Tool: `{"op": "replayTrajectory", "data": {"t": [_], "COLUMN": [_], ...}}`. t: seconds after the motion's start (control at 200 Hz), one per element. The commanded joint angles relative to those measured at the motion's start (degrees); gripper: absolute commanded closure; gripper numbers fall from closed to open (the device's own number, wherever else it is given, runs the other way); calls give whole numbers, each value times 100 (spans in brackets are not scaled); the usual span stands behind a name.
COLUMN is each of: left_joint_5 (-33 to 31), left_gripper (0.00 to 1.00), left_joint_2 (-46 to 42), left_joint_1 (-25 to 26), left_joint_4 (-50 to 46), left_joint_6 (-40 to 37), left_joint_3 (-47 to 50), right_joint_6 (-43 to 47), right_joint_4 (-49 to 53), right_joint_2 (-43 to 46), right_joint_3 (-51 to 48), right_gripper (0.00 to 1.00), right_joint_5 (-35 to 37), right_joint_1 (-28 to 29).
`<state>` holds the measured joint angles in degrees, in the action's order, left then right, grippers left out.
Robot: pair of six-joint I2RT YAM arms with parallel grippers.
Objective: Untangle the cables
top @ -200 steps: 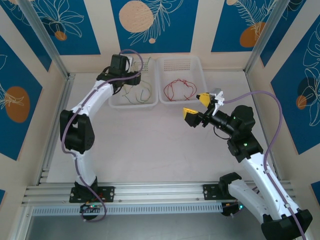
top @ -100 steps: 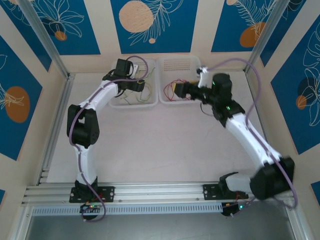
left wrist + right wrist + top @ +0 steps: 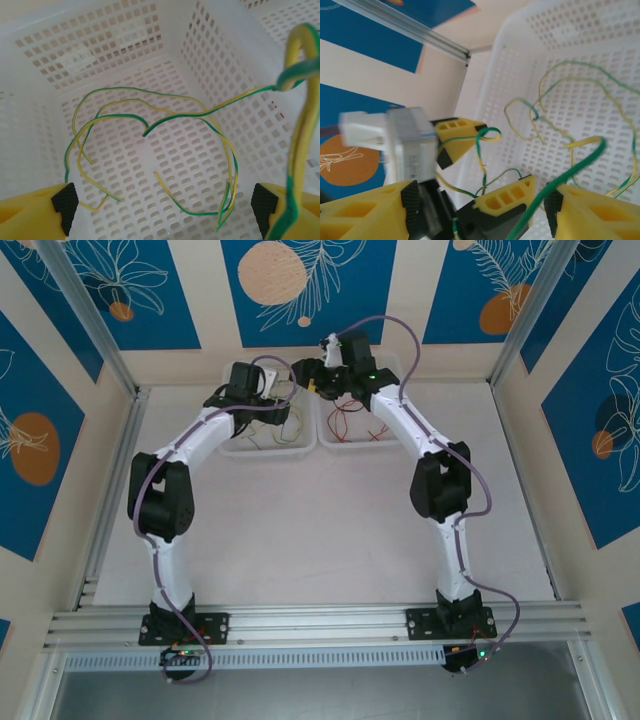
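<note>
Several yellow-green cables (image 3: 150, 125) lie curled on the floor of the left white basket (image 3: 265, 449). My left gripper (image 3: 165, 202) hangs open over them, and one yellow-green strand (image 3: 300, 145) loops over its right finger without being pinched. My right gripper (image 3: 482, 205) is open beside the left gripper's yellow fingers (image 3: 457, 135), which carry a draped strand (image 3: 487, 137). A green stretch of cable (image 3: 565, 182) crosses close to the right gripper's right finger. From above, the left gripper (image 3: 274, 406) and right gripper (image 3: 308, 376) meet at the left basket's back right corner. A red cable (image 3: 350, 420) lies in the right basket (image 3: 360, 445).
The two white perforated baskets stand side by side against the back wall. The right arm (image 3: 400, 425) stretches over the right basket. Aluminium posts (image 3: 90, 325) and wall panels close in the back corners. Open table surface (image 3: 300, 530) lies in front of the baskets.
My right arm has swung from the table's right side, across the right basket, to the left basket's back corner, and its jaws have narrowed a little. The left gripper has barely shifted.
</note>
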<state>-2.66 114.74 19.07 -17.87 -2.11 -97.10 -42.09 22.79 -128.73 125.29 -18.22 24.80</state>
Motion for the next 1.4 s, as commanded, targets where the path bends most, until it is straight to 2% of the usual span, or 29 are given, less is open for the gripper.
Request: {"op": "replayTrajectory", "data": {"t": [0.0,0.065,0.195,0.275,0.535,0.66,0.83,0.98,1.115,1.21,1.395], "left_joint_5": [-23,21,41,29,177,-216,-391,-21,145,99,48], "left_gripper": [9,9,8,8,8,8,8,8,8,8,8], "left_joint_2": [-270,-310,-377,-382,-588,-395,-355,-818,-1635,-2162,-3240], "left_joint_1": [62,71,71,73,89,77,84,90,84,83,2], "left_joint_4": [192,274,399,413,697,327,241,441,793,760,1387], "left_joint_6": [-97,-90,-92,-123,-322,-402,-536,-387,-192,-34,310], "left_joint_3": [121,204,326,358,821,581,620,957,1475,1777,2907], "right_joint_6": [-418,-544,-612,-827,-1834,-2360,-3108,-2685,-2601,-2463,-2177], "right_joint_4": [263,-98,-81,-85,-823,-1153,-1917,-1072,-678,-506,-11], "right_joint_2": [-22,-74,-383,-504,-500,-452,-184,-332,-798,-977,-1260], "right_joint_3": [-38,-143,359,581,658,574,-18,436,862,995,1293], "right_gripper": [31,41,84,100,100,100,100,100,100,100,100], "right_joint_5": [-169,-325,-523,-608,-555,-787,-736,-212,-92,191,618], "right_joint_1": [47,78,179,188,61,-82,-221,-160,-186,-168,-94]}}
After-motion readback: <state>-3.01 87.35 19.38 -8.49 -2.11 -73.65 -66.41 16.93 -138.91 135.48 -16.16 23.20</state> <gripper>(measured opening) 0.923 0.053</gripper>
